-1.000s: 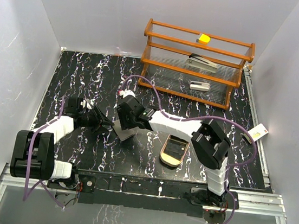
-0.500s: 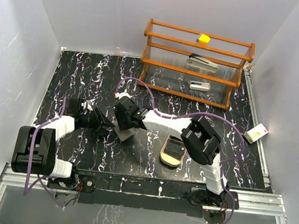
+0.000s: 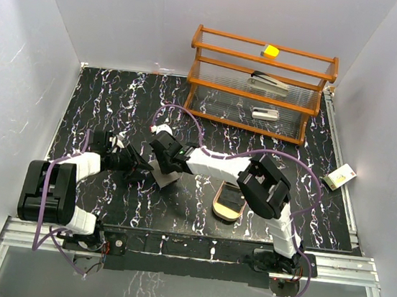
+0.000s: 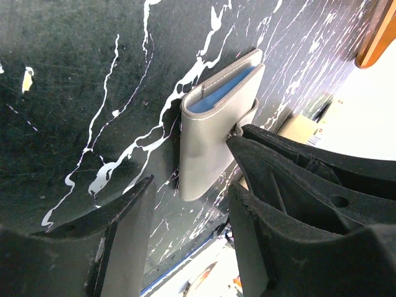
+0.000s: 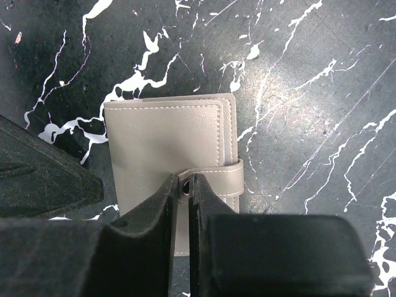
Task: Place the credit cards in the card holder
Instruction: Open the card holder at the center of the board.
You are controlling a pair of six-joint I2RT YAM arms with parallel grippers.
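**Card holder** [image 5: 164,133]: grey, folded shut, lying flat on the tabletop [image 3: 118,95] towards the near left of centre, between my two hands. A strap wraps round one long edge onto the top cover.

**Blue card** [image 4: 219,93]: its edge shows in the open end of the fold, between the two covers.

**My right hand** [image 5: 184,182]: over the card holder, fingers [image 5: 148,229] drawn almost together with only a thin slit between them. The tips are at the free end of the strap. Whether they pinch the strap I cannot tell.

**My left hand** [image 4: 192,189]: low over the tabletop, fingers [image 4: 124,216] well apart. The near end of the card holder lies in the gap, and the finger on the plain side stands clear of it. It grips nothing.

**Wooden tray** [image 3: 219,207]: oval, tan, just right of the card holder and apart from it. Something dark and flat lies inside; what it is I cannot tell.

**Rack** [image 3: 196,47]: orange wooden frame with clear shelves, at the far right of the tabletop.

- **Yellow block** [image 3: 270,51]: on the top level.
- **Stapler** [image 3: 268,82]: on the middle level.
- **Small white thing** [image 3: 265,114]: on the bottom level.
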